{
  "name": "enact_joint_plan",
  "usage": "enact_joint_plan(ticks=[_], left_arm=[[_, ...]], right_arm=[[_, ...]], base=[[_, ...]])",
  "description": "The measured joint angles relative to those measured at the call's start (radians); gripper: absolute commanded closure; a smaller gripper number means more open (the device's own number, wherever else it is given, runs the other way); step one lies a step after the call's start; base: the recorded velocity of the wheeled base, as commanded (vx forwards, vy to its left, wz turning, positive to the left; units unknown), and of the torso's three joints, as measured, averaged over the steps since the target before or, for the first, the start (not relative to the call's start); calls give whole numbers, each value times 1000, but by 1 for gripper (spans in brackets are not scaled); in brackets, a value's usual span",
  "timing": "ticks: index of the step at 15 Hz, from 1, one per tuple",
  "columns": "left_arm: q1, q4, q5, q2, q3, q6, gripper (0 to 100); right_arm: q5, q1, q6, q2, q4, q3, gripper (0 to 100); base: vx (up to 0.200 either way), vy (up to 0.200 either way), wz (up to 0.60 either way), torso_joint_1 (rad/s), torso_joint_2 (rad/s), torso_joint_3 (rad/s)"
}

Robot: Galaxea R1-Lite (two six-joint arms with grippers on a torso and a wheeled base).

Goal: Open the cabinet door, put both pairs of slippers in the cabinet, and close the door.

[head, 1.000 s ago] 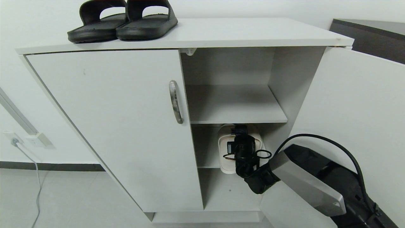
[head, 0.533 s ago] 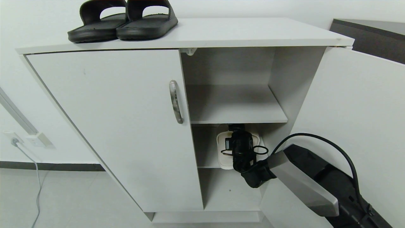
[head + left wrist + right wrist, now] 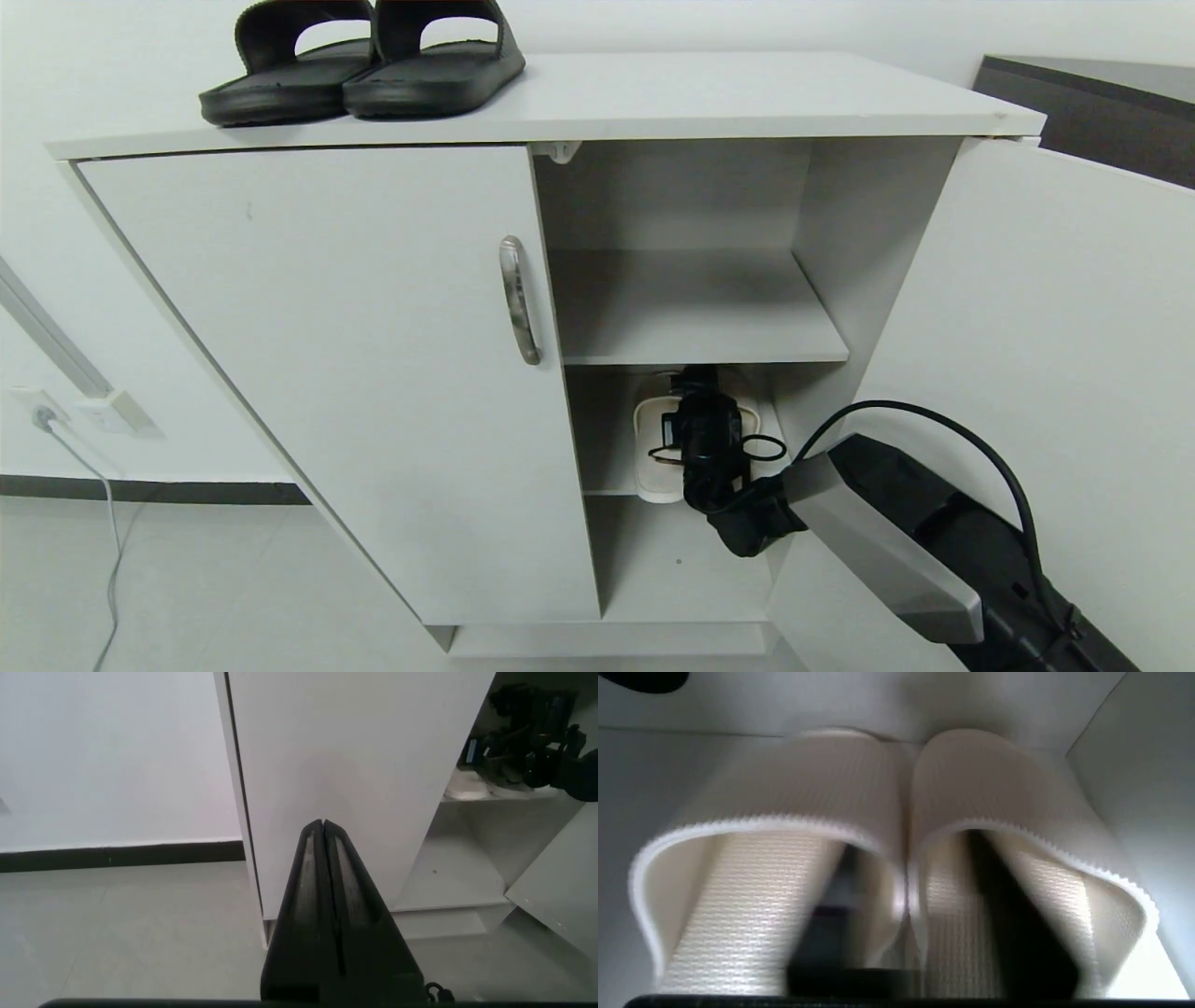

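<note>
A pair of black slippers stands on the top of the white cabinet, at its left end. The cabinet's left door is closed and its right door stands wide open. My right gripper is inside the compartment under the upper shelf, opening to let go of a pair of white slippers. In the right wrist view its dark fingers sit under the straps of the white slippers, letting the two go. My left gripper is shut and empty, low in front of the closed door.
A metal handle runs along the closed door's inner edge. A wall socket with a hanging cable is on the left above the floor. Dark furniture stands behind the open door. The upper shelf has free room.
My right gripper has carried the white slippers deeper into the lower compartment and a little left. The black slippers, doors and left arm have not moved.
</note>
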Motion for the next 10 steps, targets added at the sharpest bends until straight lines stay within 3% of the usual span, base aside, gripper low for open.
enact_joint_plan(ticks=[5,10], left_arm=[[0,0,-1,0,0,3,100],[-1,0,-1,0,0,3,100]], right_arm=[[-1,5,0,-35,-19,101,0],[-10,54,1,-208,-133,447,0]], base=[[0,0,0,0,0,0],[0,0,0,0,0,0]])
